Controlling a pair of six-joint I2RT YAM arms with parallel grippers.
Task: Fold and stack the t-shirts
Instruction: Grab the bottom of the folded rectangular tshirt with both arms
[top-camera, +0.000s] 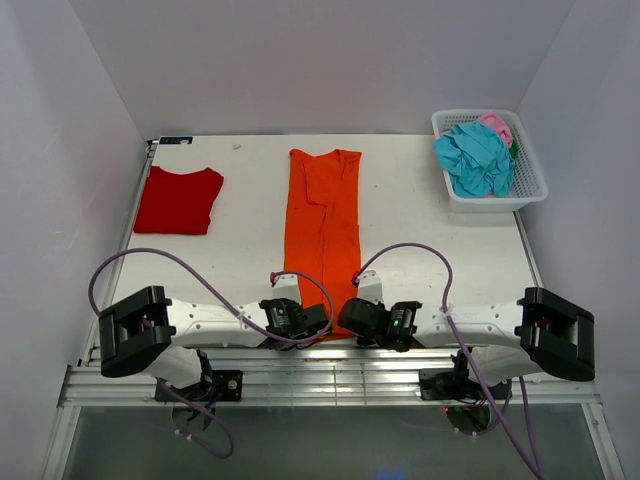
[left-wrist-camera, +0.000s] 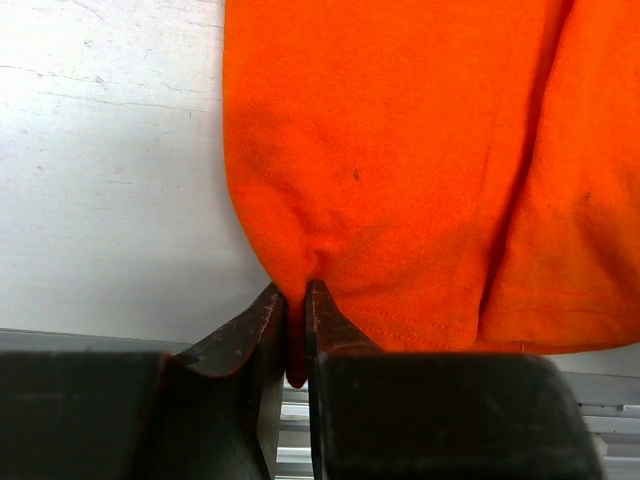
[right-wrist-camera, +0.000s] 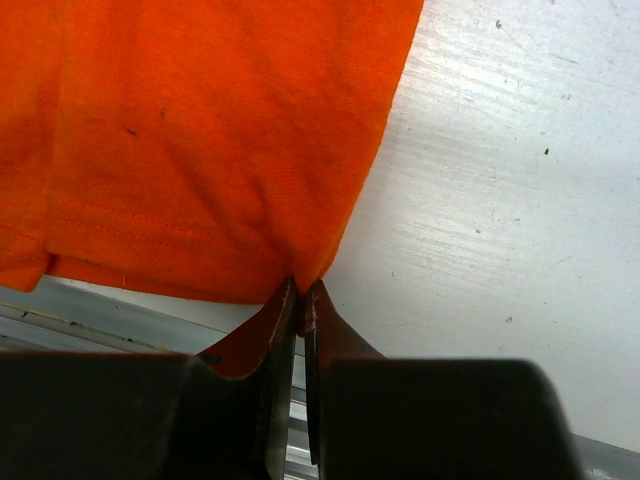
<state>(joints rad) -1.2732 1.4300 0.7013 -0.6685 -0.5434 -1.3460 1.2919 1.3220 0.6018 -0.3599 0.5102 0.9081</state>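
The white plastic lattice basket (top-camera: 495, 203) at the white table's (top-camera: 420, 230) far right corner holds a crumpled teal cloth t-shirt (top-camera: 475, 160) and a pink t-shirt (top-camera: 497, 125). The bright orange cloth t-shirt (top-camera: 323, 220) lies lengthwise mid-table. The left gripper (left-wrist-camera: 297, 300) and right gripper (right-wrist-camera: 301, 295) are each pinched tight on a near hem corner. A folded deep red t-shirt (top-camera: 180, 200) lies far left.

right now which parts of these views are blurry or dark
Top external: evenly lit, sharp throughout. Left wrist: left claw dark and out of focus, orange t-shirt in focus. Right wrist: right claw likewise dark and blurred, table scratches sharp.
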